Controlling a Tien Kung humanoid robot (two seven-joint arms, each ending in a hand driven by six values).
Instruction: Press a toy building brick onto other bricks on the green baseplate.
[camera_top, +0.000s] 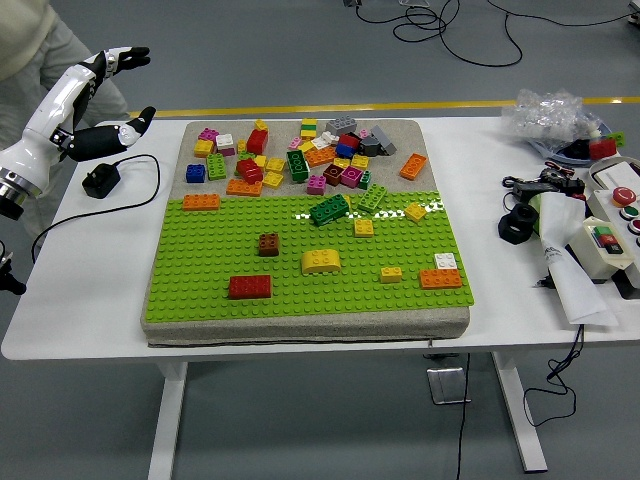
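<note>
Nearest the bottom of the frame, the white table (90, 320) carries a grey foam pad (300, 327) with the green baseplate (300, 290) laid on its front part. Low on the plate, left of centre, a red brick (249, 287) lies flat. To its right sits a rounded yellow brick (320, 261), then a small yellow brick (391, 274), and at the right edge an orange brick (440, 279) with a white brick (445, 261) touching its far side. A brown brick (268, 244) stands just beyond the red one. Further up, a yellow brick (364, 227) lies near centre, a dark green brick (328, 209) sits tilted, and an orange brick (201, 201) rests at the plate's left edge. Beyond the plate, on the bare pad at upper centre, a loose pile of bricks (300, 155) in many colours is heaped.

At the right of the frame lie a control box with coloured buttons (615, 225) and a clear plastic bag (555, 115). At upper left a black power adapter (100, 180) lies on the table, and the left hand (105, 100) hangs above that corner, fingers spread apart and holding nothing, well apart from the bricks. A person's light clothing (30, 45) shows in the top left corner.
</note>
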